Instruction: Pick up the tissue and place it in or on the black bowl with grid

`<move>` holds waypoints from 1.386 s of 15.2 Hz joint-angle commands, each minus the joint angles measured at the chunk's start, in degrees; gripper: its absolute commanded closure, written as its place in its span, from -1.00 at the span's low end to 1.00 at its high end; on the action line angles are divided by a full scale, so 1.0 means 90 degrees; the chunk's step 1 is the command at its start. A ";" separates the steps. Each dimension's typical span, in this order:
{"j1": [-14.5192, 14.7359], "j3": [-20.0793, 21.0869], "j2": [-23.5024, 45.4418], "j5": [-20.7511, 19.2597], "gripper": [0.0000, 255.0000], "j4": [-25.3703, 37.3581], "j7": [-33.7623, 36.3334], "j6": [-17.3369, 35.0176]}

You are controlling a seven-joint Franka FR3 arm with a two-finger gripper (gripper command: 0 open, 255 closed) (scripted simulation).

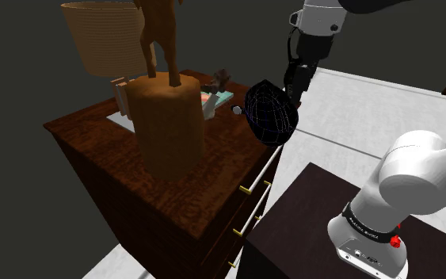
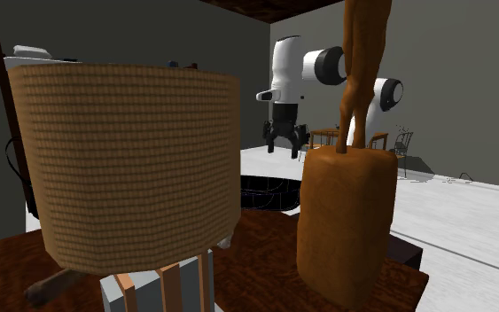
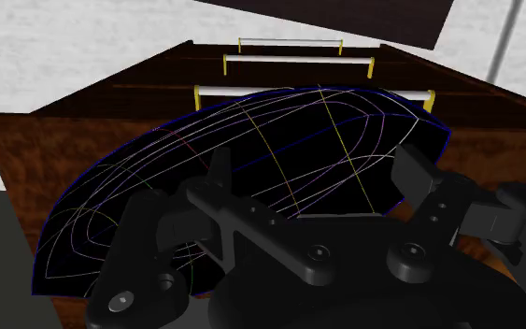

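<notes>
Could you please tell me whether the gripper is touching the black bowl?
Apart. In the second exterior view the gripper hangs above the bowl, and a strip of pale floor shows between them.

lampshade point(image 1: 102, 36): tan, woven, at back of worktop
block point(image 1: 165, 127): brown, upright, mid worktop; animal-fig legs point(image 1: 159, 43) on top
worktop point(image 1: 94, 147): dark wood dresser, drawers w/ pale bar handles point(image 3: 312, 91)
floor point(image 1: 371, 111): white tiles

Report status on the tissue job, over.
Hand open, empty, above black grid bowl. Pale box, possibly the tissue, on dresser beside brown block. Nothing between hand and bowl.
</notes>
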 commanded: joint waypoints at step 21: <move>0.0288 -0.0075 0.5204 0.0928 -1.00 0.3760 -0.0555 0.1311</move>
